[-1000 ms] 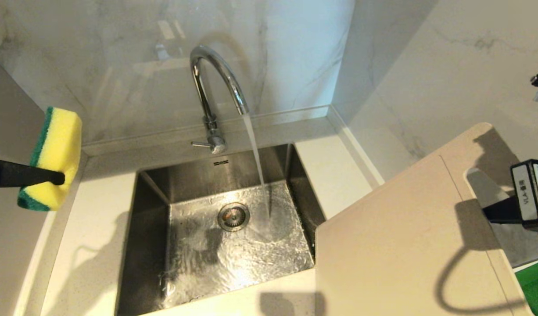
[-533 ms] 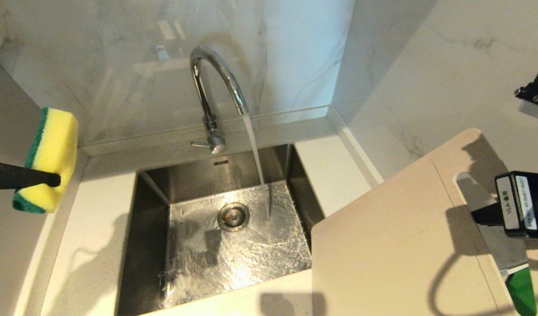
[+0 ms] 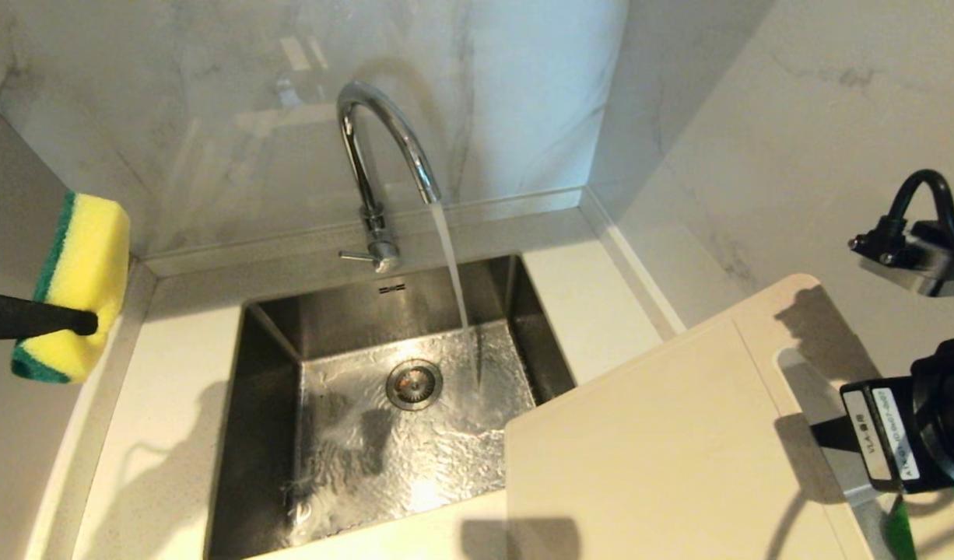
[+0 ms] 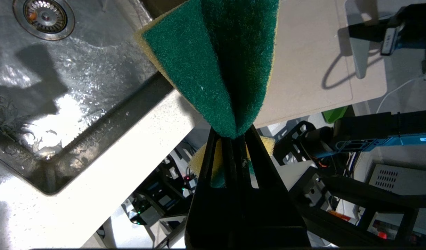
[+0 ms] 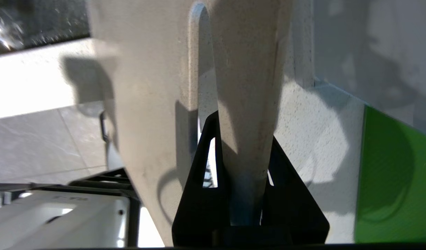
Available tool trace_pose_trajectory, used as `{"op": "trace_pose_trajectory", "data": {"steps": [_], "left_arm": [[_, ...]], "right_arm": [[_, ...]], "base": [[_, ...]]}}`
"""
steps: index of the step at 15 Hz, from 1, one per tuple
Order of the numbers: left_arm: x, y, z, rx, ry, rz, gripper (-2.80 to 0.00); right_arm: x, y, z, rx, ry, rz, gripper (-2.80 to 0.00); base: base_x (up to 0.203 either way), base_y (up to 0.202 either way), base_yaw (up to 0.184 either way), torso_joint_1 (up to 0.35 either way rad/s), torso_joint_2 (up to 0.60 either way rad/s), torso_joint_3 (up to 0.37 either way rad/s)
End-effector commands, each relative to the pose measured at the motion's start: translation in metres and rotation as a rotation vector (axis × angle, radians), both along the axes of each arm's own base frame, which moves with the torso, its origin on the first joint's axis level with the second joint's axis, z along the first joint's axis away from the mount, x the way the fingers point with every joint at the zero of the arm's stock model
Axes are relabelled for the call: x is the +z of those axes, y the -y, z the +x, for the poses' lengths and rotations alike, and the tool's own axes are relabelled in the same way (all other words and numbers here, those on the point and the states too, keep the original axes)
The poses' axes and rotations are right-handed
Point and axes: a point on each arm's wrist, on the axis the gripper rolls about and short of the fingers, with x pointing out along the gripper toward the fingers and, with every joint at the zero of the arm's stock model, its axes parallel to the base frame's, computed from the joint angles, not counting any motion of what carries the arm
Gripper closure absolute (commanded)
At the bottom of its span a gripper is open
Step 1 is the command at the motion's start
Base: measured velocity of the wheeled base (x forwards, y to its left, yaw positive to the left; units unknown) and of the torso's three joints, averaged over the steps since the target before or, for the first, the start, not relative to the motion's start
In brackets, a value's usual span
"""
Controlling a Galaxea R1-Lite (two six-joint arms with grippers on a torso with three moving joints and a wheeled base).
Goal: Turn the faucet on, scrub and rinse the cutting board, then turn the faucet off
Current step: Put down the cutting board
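Head view. Faucet (image 3: 384, 155): at the back rim of the sink (image 3: 275, 404), lever at its base, water running from the spout to the basin floor just right of the drain (image 3: 414, 383). Cutting board (image 3: 664, 459): at lower right, lifted and tilted, its far-left corner overhanging the sink's near-right corner; slot handle at the far right end, long axis running from that handle leftward toward the basin. The stream falls left of the board's leading corner, apart from it. Right gripper (image 3: 823, 434): at the right edge of the view, clamped on the board's handle strip. Left gripper (image 3: 88, 320): at the far left, over the counter (image 3: 166, 435), pinching the sponge (image 3: 76, 288), well apart from the board, with the sink between them.

Left wrist view. Sponge (image 4: 220, 66): green scouring face outward, squeezed into a fold between the narrow black fingers (image 4: 213, 166). The board (image 4: 303, 69) lies beyond it, across the sink's corner.

Right wrist view. Board (image 5: 147, 90): edge-on, the strip beside the slot held between the two fingers (image 5: 202, 166), jaws set narrow around it.

Judgement. The board belongs to the right arm, and the water lies to its left along its own long axis; the coming move likely carries it that way under the stream, where the sponge can meet it.
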Motion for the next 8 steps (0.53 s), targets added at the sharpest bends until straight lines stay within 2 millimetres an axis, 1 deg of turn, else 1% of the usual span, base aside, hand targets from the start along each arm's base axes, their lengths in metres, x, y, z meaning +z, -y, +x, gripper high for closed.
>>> {"op": "trace_pose_trajectory", "data": {"steps": [1,4,8], "left_arm": [[0.000,0.000,0.000,-0.002,-0.006,-0.001,0.00],[-0.003,0.000,-0.001,-0.002,-0.014,0.002,0.00],[-0.004,-0.001,-0.002,-0.001,-0.017,0.004,0.00]], "right_arm": [[-0.017,-0.001,0.002,0.025,-0.019,-0.037,0.00],[-0.037,-0.006,0.013,0.037,-0.016,-0.057,0.00],[-0.056,-0.011,0.024,0.035,-0.017,-0.066,0.00]], "base": [[0.000,0.000,0.000,0.000,0.00,0.000],[0.000,0.000,0.000,0.000,0.00,0.000],[0.000,0.000,0.000,0.000,0.00,0.000]]}}
